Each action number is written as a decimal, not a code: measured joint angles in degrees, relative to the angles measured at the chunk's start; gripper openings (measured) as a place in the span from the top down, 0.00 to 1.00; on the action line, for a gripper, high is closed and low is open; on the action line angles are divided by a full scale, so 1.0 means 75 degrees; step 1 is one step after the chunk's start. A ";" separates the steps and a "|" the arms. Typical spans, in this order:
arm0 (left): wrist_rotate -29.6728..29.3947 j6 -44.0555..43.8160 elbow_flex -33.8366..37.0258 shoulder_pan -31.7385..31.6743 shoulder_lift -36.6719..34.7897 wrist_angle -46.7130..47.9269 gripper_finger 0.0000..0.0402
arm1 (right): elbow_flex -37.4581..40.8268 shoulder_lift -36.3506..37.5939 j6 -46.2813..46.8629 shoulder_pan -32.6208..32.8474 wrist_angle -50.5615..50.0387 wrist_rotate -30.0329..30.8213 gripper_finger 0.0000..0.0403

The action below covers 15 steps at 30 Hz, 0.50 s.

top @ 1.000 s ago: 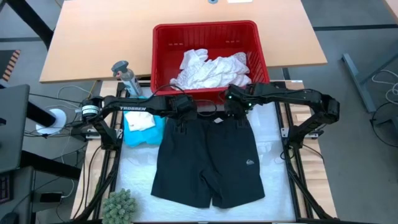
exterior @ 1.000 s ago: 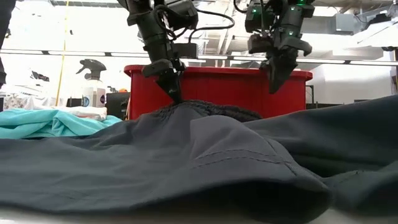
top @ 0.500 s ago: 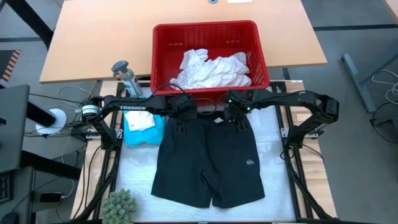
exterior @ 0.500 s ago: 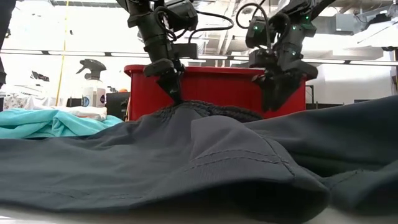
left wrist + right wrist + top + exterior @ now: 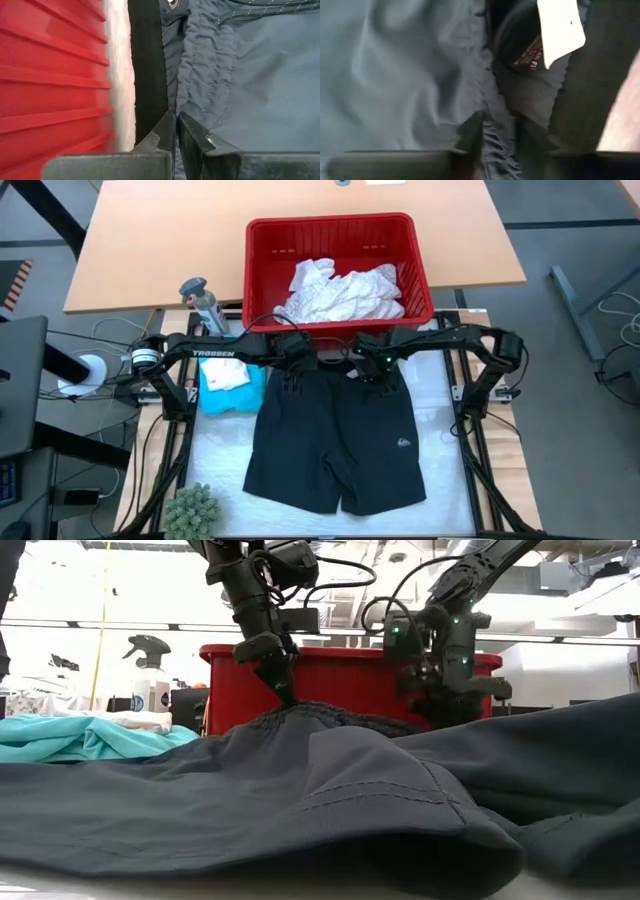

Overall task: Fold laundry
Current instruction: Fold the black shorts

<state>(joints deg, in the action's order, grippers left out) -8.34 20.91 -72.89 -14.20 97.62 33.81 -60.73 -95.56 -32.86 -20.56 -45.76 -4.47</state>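
Black shorts (image 5: 335, 440) lie spread flat on the white mat, with the waistband toward the red basket (image 5: 330, 222). My left gripper (image 5: 290, 378) is shut on the waistband's left part, which it holds slightly raised in the low view (image 5: 283, 698). My right gripper (image 5: 378, 377) is down at the waistband's right part (image 5: 450, 715). It is open, with a finger on either side of the gathered cloth (image 5: 501, 135). A teal garment (image 5: 228, 385) lies crumpled left of the shorts. White garments (image 5: 340, 292) lie inside the basket. My left gripper pinches the gathered waistband edge (image 5: 192, 100) between its two fingers, coming from above and pointing down. The edge is drawn up into a small peak (image 5: 290, 712), while the rest of the shorts lies on the mat. My right gripper's open fingers (image 5: 472, 131) straddle the waistband near the white label (image 5: 560, 30); whether they touch it, I cannot tell.
The red basket's wall (image 5: 340, 680) stands just beyond both grippers. A spray bottle (image 5: 200, 300) stands far left of the mat. A small green plant (image 5: 192, 510) sits at the near left corner. The metal frame rails run along both sides of the mat.
My right gripper has come down, moving toward the near edge, and now stands at the shorts' waistband. The shorts have stayed where they were.
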 joint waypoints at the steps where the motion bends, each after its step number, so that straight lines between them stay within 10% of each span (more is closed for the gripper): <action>1: -0.0001 0.0000 0.0001 0.0000 0.0000 0.0001 1.00 | 0.0000 0.0107 -0.0003 0.0010 -0.0064 0.0002 0.81; 4: -0.0003 0.0000 0.0001 0.0000 0.0000 0.0001 1.00 | -0.0003 0.0485 0.0004 0.0035 -0.0125 0.0007 0.94; 15: -0.0722 -0.0661 0.0004 0.0000 0.0000 -0.0164 1.00 | -0.0009 0.1478 0.1904 0.0020 -0.0077 0.1238 0.94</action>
<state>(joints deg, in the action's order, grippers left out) -13.75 15.95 -72.86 -14.20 97.62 32.58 -60.80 -84.47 -18.58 -20.40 -46.34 4.82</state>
